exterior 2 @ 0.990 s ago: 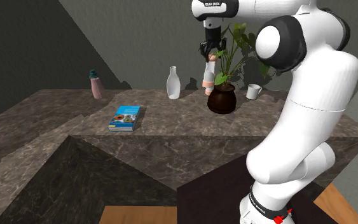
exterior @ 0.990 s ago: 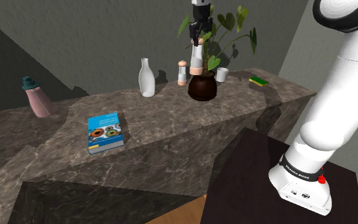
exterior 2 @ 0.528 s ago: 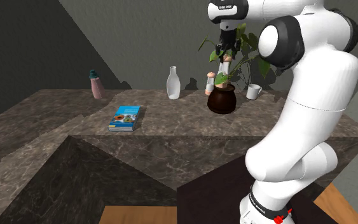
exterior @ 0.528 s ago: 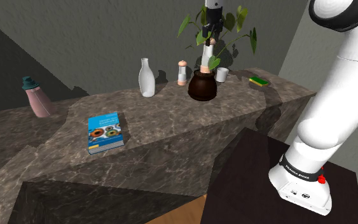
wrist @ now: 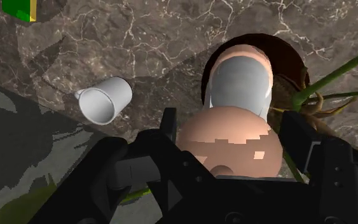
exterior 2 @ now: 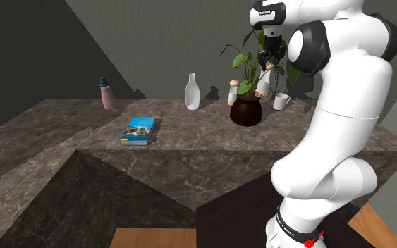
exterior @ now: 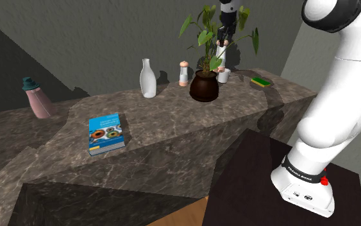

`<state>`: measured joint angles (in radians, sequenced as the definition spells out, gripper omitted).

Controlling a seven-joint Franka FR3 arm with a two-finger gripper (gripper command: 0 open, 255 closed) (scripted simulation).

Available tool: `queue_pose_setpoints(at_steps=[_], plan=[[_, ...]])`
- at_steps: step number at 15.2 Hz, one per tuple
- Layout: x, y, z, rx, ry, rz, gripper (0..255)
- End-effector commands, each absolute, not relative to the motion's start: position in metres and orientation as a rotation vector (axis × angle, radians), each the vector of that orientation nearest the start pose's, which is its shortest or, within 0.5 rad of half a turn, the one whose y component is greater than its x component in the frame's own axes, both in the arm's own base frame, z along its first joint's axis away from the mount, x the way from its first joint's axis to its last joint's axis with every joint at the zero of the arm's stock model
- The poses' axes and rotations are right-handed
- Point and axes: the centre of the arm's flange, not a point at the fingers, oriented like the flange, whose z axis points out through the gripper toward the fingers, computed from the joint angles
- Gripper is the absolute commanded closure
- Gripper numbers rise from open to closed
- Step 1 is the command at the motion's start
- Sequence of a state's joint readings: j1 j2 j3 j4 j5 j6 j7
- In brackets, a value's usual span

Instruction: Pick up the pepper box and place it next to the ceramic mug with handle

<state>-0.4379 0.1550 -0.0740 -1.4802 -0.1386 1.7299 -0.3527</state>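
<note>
Holding the pink and white pepper box tight in the black hand, one finger on each side of its round top. Up in the air, upright, not touching the worktop. Just behind and to the right of the dark round pot with the green plant, near the far edge. Just past the pot along that edge, a white mug with a handle, a little apart from the pepper box. On the pot's other side, a second pink and white shaker, then a white bottle. Nearer the front edge, a blue book
</note>
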Motion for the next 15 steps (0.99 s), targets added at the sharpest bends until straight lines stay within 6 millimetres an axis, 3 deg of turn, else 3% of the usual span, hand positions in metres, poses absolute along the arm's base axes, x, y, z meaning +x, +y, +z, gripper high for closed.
queue_pose_setpoints(at_steps=[1,13,15], plan=[[0.526,-0.336,0.59,-3.309,0.233,-0.04,255],[0.491,-0.488,0.567,-3.309,0.233,-0.04,255],[0.489,-0.495,0.561,-3.309,0.233,-0.04,255]])
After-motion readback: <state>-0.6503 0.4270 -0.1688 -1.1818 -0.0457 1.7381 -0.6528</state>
